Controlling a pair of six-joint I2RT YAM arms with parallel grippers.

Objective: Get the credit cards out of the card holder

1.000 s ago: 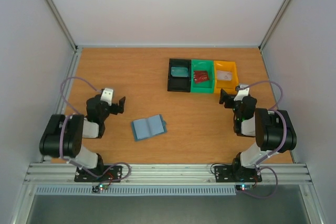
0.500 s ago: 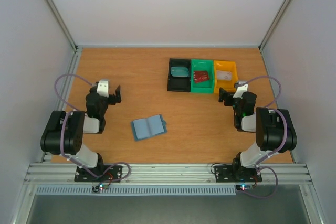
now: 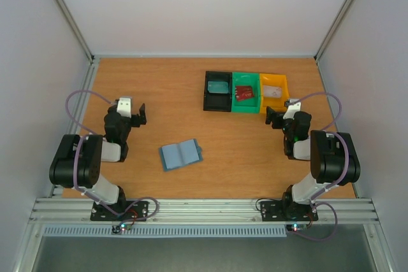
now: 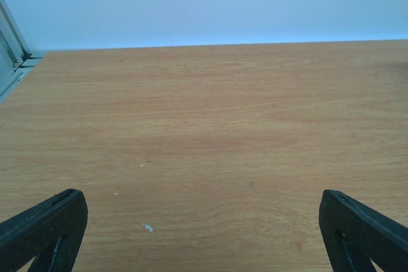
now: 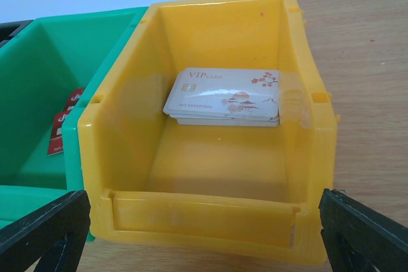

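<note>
The blue-grey card holder (image 3: 181,154) lies open like a book on the wooden table, between the two arms. Red credit cards (image 3: 244,92) lie in the green bin (image 3: 245,101); their edge shows in the right wrist view (image 5: 65,125). My left gripper (image 3: 141,114) is open and empty, well left of the holder; its wrist view shows only bare table between the fingertips (image 4: 44,227). My right gripper (image 3: 271,119) is open and empty, just in front of the yellow bin (image 5: 210,218).
A black bin (image 3: 217,101) with a teal item, the green bin and the yellow bin (image 3: 274,101) stand in a row at the back right. A stack of white VIP cards (image 5: 223,97) lies in the yellow bin. A metal frame edges the table.
My left gripper has drawn back to the left and away from the holder, then held still. My right gripper has stayed in front of the yellow bin. The holder has not moved.
</note>
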